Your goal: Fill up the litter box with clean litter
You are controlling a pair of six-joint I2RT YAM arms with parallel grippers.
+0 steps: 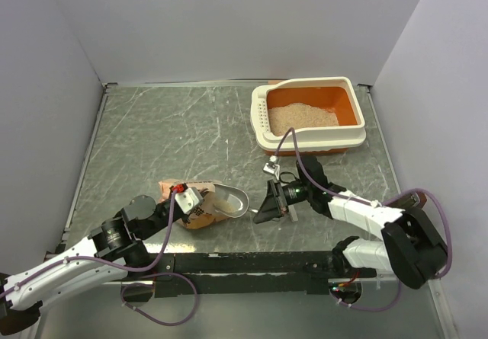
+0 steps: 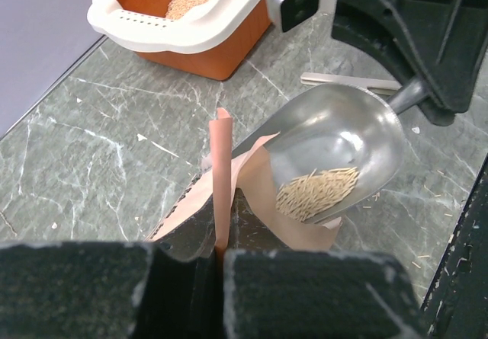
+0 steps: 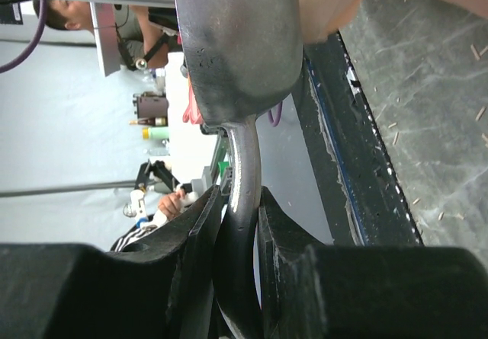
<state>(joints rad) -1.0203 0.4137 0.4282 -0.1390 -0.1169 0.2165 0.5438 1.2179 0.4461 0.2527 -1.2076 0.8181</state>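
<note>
Left gripper point(image 2: 219, 251) clenched on bag point(image 2: 222, 164) edge. Right gripper point(image 3: 238, 213) grasping scoop point(image 2: 343, 137) by handle. Scoop at bag mouth, some litter point(image 2: 316, 193) inside. Box point(image 1: 313, 132) part-filled.

White arms point(image 1: 69, 267) w/ black joints point(image 1: 114, 236), purple cables point(image 1: 427, 191); left gripper point(image 2: 221, 259) & right gripper point(image 3: 238, 217) black.

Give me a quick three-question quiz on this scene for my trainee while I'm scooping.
1. True or false: the scoop is empty.
2. The left claw pinches: A the bag, B the scoop, C nothing.
3. Fill in: the box already holds some ____.
Key: 1 false; 2 A; 3 litter.
</note>
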